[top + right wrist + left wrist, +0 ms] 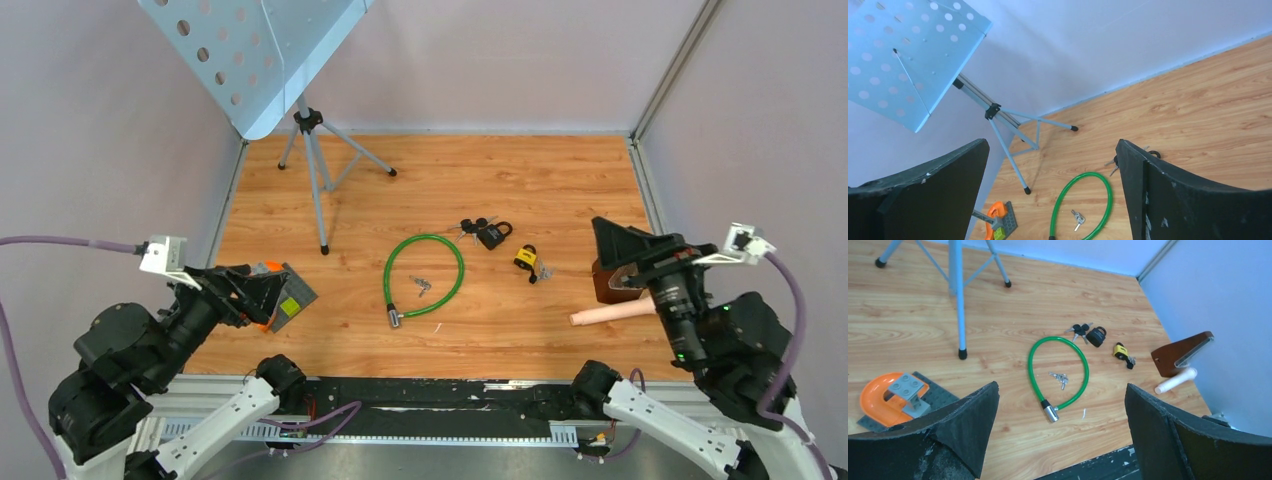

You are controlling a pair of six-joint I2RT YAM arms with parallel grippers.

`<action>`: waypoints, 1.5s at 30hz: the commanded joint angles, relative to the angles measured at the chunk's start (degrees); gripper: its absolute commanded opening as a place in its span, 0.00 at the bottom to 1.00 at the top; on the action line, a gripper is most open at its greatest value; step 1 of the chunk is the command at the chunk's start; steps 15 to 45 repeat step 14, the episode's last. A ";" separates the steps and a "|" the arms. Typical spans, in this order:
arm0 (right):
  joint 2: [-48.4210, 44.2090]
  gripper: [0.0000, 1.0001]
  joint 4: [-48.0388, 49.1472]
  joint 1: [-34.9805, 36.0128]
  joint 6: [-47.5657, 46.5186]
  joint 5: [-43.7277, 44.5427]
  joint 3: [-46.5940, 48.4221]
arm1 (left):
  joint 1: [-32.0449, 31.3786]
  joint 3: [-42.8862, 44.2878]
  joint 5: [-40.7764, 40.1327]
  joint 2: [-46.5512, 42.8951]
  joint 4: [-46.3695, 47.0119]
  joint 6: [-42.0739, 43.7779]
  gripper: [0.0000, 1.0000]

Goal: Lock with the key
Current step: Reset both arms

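Observation:
A green cable lock [425,277] lies looped mid-table, its ends meeting at a silver cylinder [1050,413]. A small bunch of keys [1060,378] rests inside the loop. Behind it sits a black padlock [493,235] with keys beside it, and a yellow padlock [526,258] lies to its right. My left gripper [252,290] hovers open at the near left, well short of the cable; its wrist view shows nothing between the fingers [973,415]. My right gripper [630,262] stands open at the right, above the table, holding nothing.
A music stand's tripod [318,180] stands at the back left, its blue perforated desk [250,50] overhanging. A grey plate with orange and grey toy blocks [285,297] lies under my left gripper. A brown wooden block [607,283] and a pale cylinder [610,314] sit near my right gripper.

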 commanded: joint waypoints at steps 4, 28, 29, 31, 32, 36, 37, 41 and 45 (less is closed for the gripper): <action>-6.27 1.00 -8.24 -0.09 0.75 2.57 5.12 | 0.02 4.09 -3.36 -0.54 -4.60 2.19 1.00; -7.27 1.00 -8.99 -0.09 1.62 2.61 4.96 | 0.11 1.15 -1.44 -2.12 -2.06 1.73 1.00; -7.27 1.00 -8.99 -0.09 1.62 2.61 4.96 | 0.11 1.15 -1.44 -2.12 -2.06 1.73 1.00; -7.27 1.00 -8.99 -0.09 1.62 2.61 4.96 | 0.11 1.15 -1.44 -2.12 -2.06 1.73 1.00; -7.27 1.00 -8.99 -0.09 1.62 2.61 4.96 | 0.11 1.15 -1.44 -2.12 -2.06 1.73 1.00; -7.27 1.00 -8.99 -0.09 1.62 2.61 4.96 | 0.11 1.15 -1.44 -2.12 -2.06 1.73 1.00; -7.27 1.00 -8.99 -0.09 1.62 2.61 4.96 | 0.11 1.15 -1.44 -2.12 -2.06 1.73 1.00; -7.27 1.00 -8.99 -0.09 1.62 2.61 4.96 | 0.11 1.15 -1.44 -2.12 -2.06 1.73 1.00; -7.27 1.00 -8.99 -0.09 1.62 2.61 4.96 | 0.11 1.15 -1.44 -2.12 -2.06 1.73 1.00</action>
